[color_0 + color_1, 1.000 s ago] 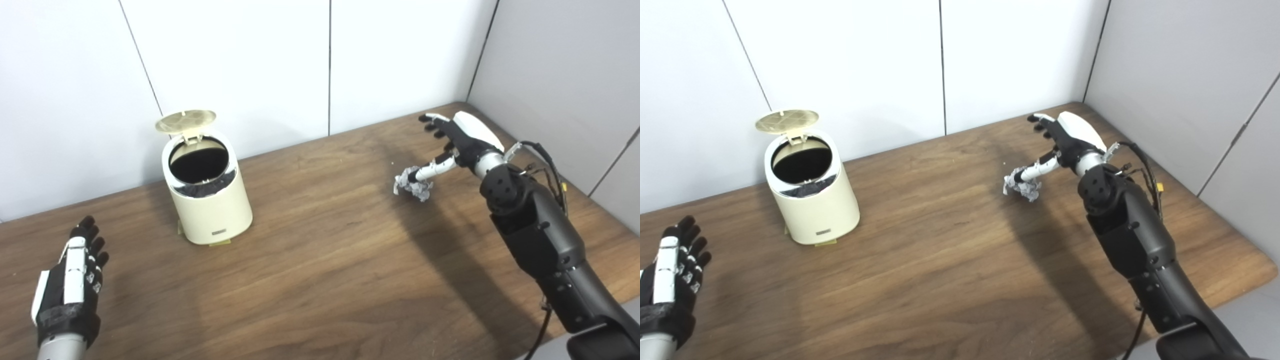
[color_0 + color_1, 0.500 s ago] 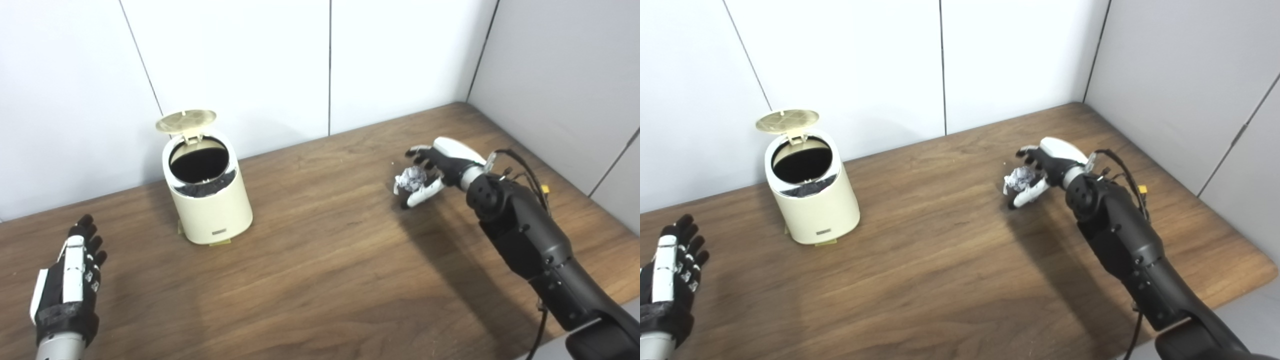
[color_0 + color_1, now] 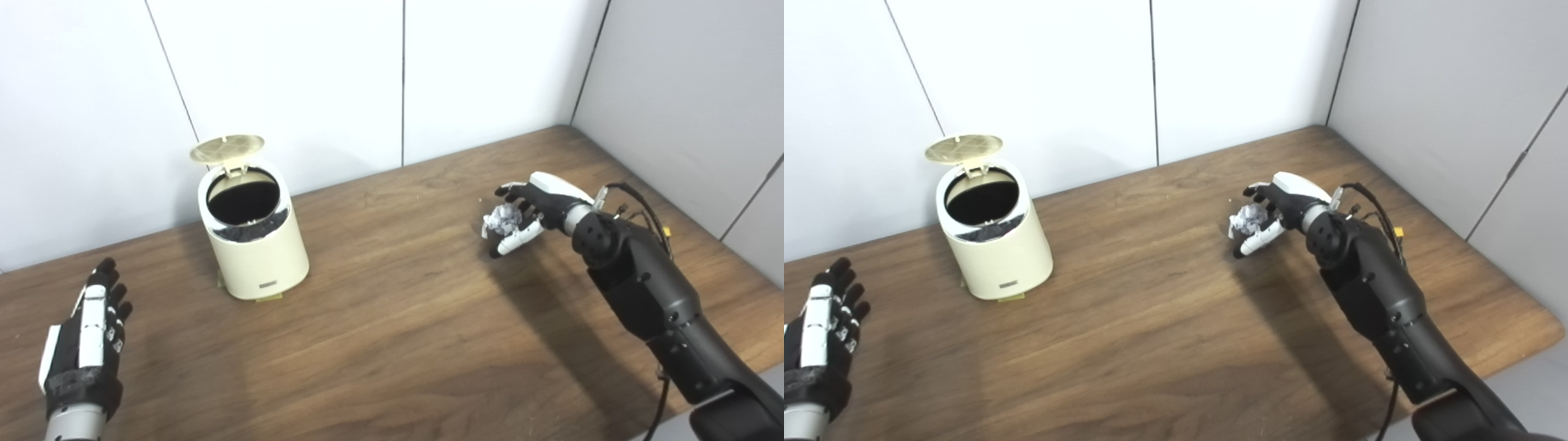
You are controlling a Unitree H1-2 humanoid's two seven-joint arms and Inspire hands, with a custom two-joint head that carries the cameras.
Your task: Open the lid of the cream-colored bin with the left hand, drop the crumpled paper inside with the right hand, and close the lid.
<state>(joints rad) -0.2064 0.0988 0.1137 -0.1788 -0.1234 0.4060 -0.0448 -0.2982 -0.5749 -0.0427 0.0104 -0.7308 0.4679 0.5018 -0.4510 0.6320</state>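
Table (image 3: 398, 331) beneath both my hands; cream-colored bin (image 3: 257, 257), lid (image 3: 227, 147) already up, far to my right hand's (image 3: 531, 205) left — that hand part open around the crumpled paper (image 3: 503, 217), not yet closed on it, my left hand (image 3: 86, 343) spread and idle — next, I judge, close my right hand's fingers on the paper.
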